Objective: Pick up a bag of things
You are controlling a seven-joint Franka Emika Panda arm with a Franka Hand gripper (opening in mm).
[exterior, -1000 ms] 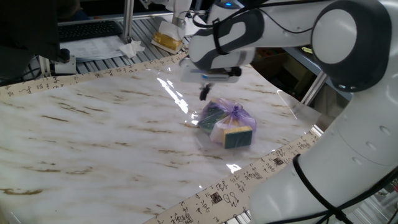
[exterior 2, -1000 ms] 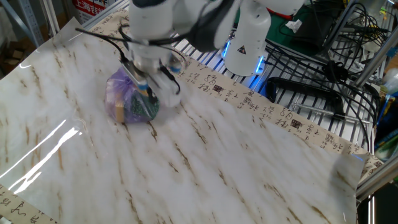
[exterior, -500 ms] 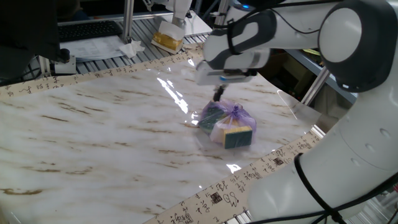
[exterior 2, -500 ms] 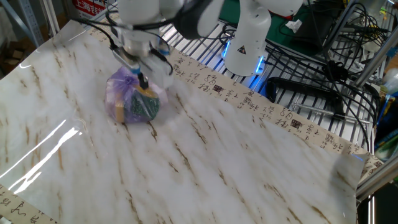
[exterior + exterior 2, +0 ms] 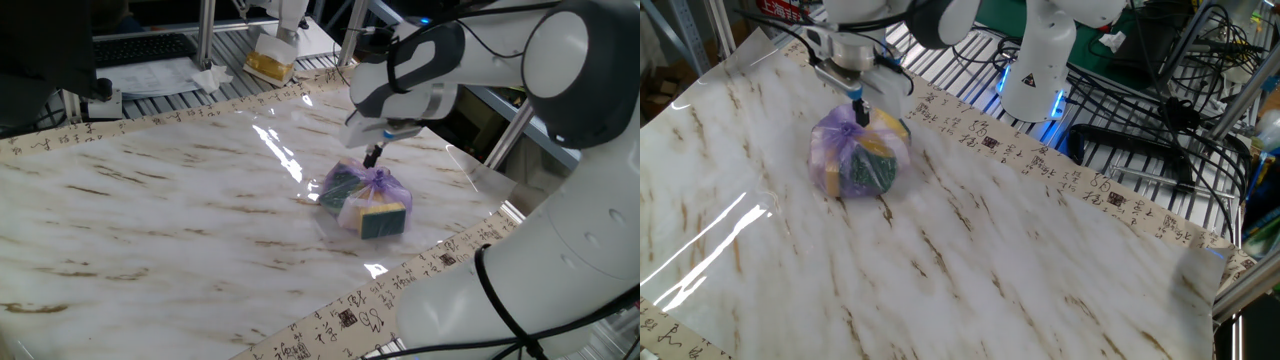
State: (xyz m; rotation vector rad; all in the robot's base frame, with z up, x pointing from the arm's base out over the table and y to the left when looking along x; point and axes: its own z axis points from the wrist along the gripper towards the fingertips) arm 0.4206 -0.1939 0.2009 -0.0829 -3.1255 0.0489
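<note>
Bag [image 5: 365, 203] [image 5: 853, 156] sits on marble-patterned table [image 5: 150, 220] [image 5: 1020, 270], near the edge by the robot base; purple-tinted, green-and-yellow sponge blocks visible inside. Gripper [image 5: 372, 157] [image 5: 859, 111] hangs just above the bag's knotted top, pointing down. Jaw opening: none, fingertips appear as one dark tip. Yellowish wrapped block [image 5: 270, 62] lies well apart, beyond the table.

- The gripper [image 5: 372, 156] shows only a dark tip; its jaws are shut.
- The pale item inside the bag of things [image 5: 366, 201] stays unidentifiable.
- The arm [image 5: 940, 15] is cropped at the top edge.
</note>
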